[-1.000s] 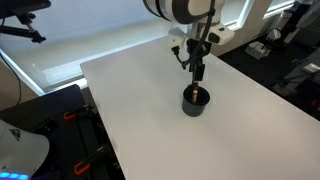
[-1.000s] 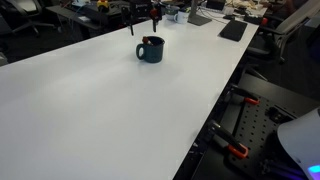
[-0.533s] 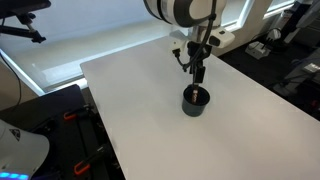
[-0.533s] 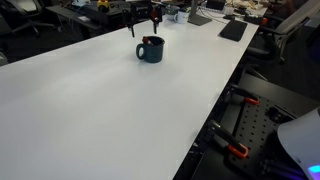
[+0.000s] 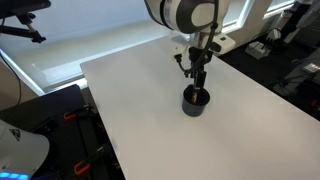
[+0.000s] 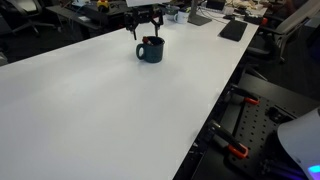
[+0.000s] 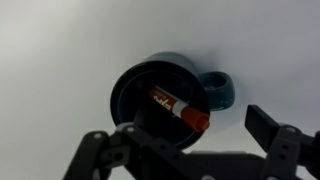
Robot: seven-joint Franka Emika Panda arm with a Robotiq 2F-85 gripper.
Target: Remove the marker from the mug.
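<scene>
The dark mug [image 5: 195, 101] stands upright on the white table, also seen in an exterior view [image 6: 150, 50]. In the wrist view the mug [image 7: 135, 90] is seen from above with its handle [image 7: 218, 92] to the right. The reddish-orange marker [image 7: 180, 109] leans inside it, its orange cap toward the rim. My gripper [image 5: 199, 76] hangs directly above the mug, close to its rim, and also shows in an exterior view [image 6: 145, 26]. Its fingers are open and empty in the wrist view [image 7: 190, 140], one over the mug's opening, the other out past its handle side.
The white table [image 5: 150, 110] stretches wide around the mug. Black clamps and cables sit at the table edge [image 6: 235, 120]. Desks with clutter and keyboards stand behind [image 6: 232, 28]. A window lies beyond the far edge [image 5: 90, 40].
My gripper has come down a little toward the mug. The mug and marker have not moved.
</scene>
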